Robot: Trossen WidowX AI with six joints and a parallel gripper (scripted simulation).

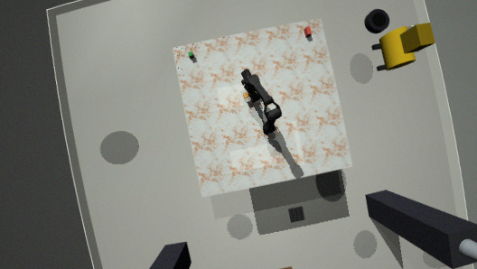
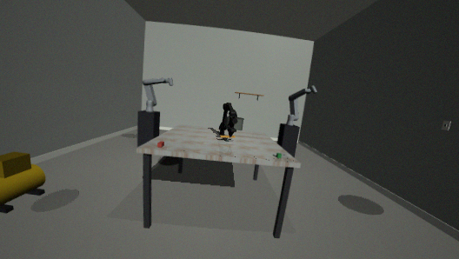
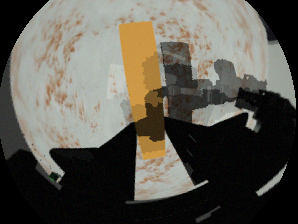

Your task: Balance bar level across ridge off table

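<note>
The orange bar [image 1: 247, 95] [image 2: 227, 136] [image 3: 139, 60] looks roughly level in the exterior view and stands off the table, with its shadow showing beside it in the wrist view. My gripper [image 3: 149, 122] is low over the bar. Its fingertips flank the bar closely, one on each side, and are slightly parted, so it reads as open with the bar still between the fingers. The ridge cannot be made out; the bar and the arm may hide it. The bar's near end shows uncovered between the fingers in the wrist view.
A green block [image 1: 191, 54] [image 2: 279, 155] and a red block [image 1: 308, 32] [image 2: 161, 144] lie near two corners of the table [image 1: 316, 149] [image 2: 196, 149], far from the bar. The arm's shadow falls across the table.
</note>
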